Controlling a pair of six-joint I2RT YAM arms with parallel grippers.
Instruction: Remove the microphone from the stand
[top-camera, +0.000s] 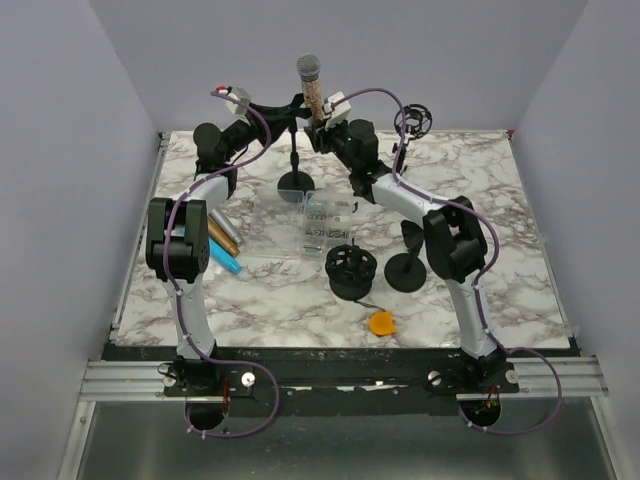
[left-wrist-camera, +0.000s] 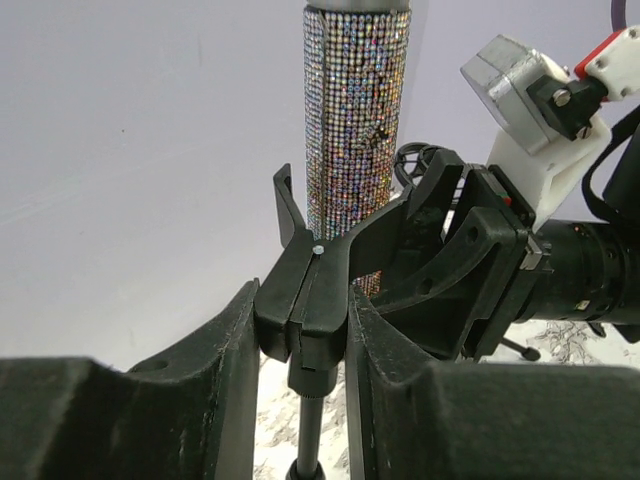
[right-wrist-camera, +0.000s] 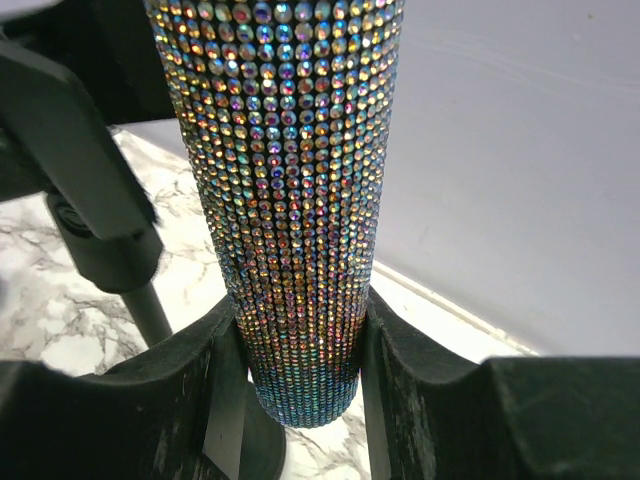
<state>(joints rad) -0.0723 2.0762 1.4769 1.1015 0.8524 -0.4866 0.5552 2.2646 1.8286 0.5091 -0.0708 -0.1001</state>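
One clip (left-wrist-camera: 318, 275) atop the stand (top-camera: 296, 162) is carrying the microphone (right-wrist-camera: 290, 170), the left gripper (left-wrist-camera: 300, 345) pinching that clip and the right gripper (right-wrist-camera: 300, 350) pinching the microphone, so an angled pull is threatening a topple.

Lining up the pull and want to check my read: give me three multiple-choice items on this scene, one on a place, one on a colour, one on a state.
1. Where does the right pincer grip?
A. the rhinestone microphone, low on its body
B. the stand's base
C. the clear box

2. The small flat piece near the table's front edge is:
A. green
B. orange
C. white

3. The left pincer is:
A. open over the table
B. shut on nothing
C. shut on the stand's clip

Key: A, it clamps the sparkling barrel; B, the top view shows orange; C, it squeezes the black clip.
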